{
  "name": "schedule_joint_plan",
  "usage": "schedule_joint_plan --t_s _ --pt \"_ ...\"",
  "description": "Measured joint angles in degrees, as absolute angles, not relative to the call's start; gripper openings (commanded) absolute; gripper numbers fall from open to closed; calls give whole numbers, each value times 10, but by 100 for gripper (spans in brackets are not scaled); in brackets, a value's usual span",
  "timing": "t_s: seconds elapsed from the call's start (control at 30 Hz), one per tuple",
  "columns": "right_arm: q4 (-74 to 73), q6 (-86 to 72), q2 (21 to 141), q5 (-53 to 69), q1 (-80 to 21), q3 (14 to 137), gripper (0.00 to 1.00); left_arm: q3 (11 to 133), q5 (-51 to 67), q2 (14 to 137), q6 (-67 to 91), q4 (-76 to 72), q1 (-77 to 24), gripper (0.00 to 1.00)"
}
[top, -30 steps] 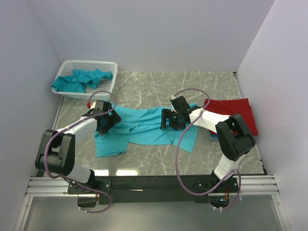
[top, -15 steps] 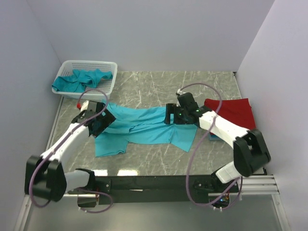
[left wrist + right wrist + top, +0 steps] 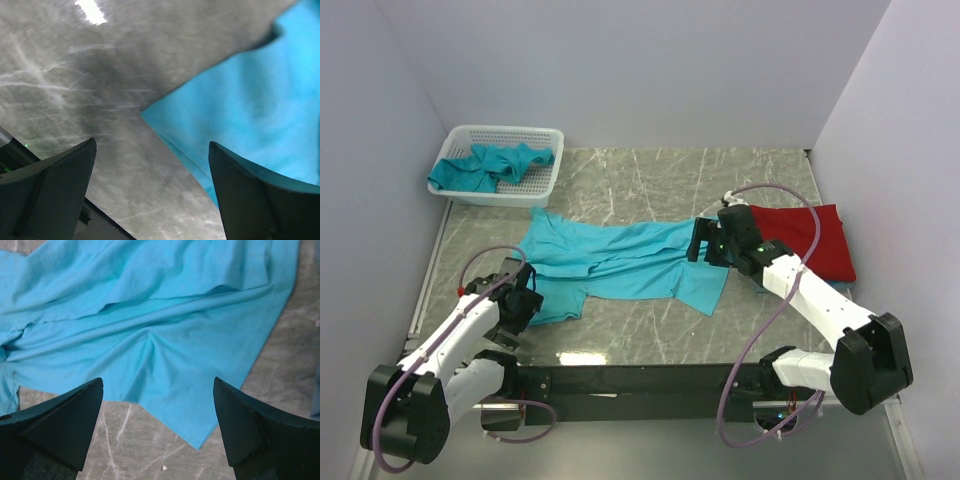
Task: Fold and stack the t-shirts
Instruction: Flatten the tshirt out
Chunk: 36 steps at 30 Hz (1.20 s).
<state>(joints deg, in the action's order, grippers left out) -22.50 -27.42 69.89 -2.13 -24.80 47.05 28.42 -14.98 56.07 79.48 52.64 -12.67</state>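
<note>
A teal t-shirt [image 3: 620, 262] lies spread and creased on the marble table, its near-left corner in the left wrist view [image 3: 240, 115] and its body in the right wrist view [image 3: 150, 330]. A red folded t-shirt [image 3: 810, 238] lies at the right, with a sliver of a blue one [image 3: 761, 284] under its near-left edge. My left gripper [image 3: 516, 310] is open and empty, just off the shirt's near-left corner. My right gripper [image 3: 705, 243] is open and empty above the shirt's right end.
A white mesh basket [image 3: 542, 135] at the back left holds more teal shirts [image 3: 490, 165]. The black rail [image 3: 640, 380] runs along the near table edge. Walls close in on the left, back and right.
Both grippers have let go of the teal shirt and drawn back: the left arm toward the near-left corner, the right arm toward the right. The shirt now lies flat.
</note>
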Motion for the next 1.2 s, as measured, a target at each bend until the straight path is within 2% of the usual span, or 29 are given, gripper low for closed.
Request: schedule_joint_plan --t_s 0.03,0.07,0.17,0.43,0.5,0.53,0.6,0.63,0.7,0.73,1.2 --pt "-223 -275 695 -20 -242 467 97 280 -150 561 804 526 -127 94" --pt "-223 -275 690 -18 -236 464 97 276 -150 561 812 526 -127 86" --pt "-223 -276 685 -13 -224 454 97 274 -155 560 824 527 -126 76" --pt "-224 -276 685 -4 -221 448 97 278 -162 587 814 519 -103 60" --pt "-224 -276 685 -4 -221 448 97 284 -162 605 804 518 -97 52" --pt "-224 -276 685 -4 -221 448 96 288 -161 614 800 517 -95 43" --pt "-227 -277 684 -4 -221 448 96 293 -159 627 789 503 -91 33" --pt "-229 -277 683 -4 -221 448 96 296 -159 632 785 497 -90 18" --pt "-236 -279 677 -4 -221 445 96 299 -157 640 777 476 -88 9" --pt "-240 -281 674 -4 -221 444 96 300 -157 642 774 469 -88 1" --pt "-340 -326 594 13 -241 359 96 282 -146 617 697 373 -86 1"
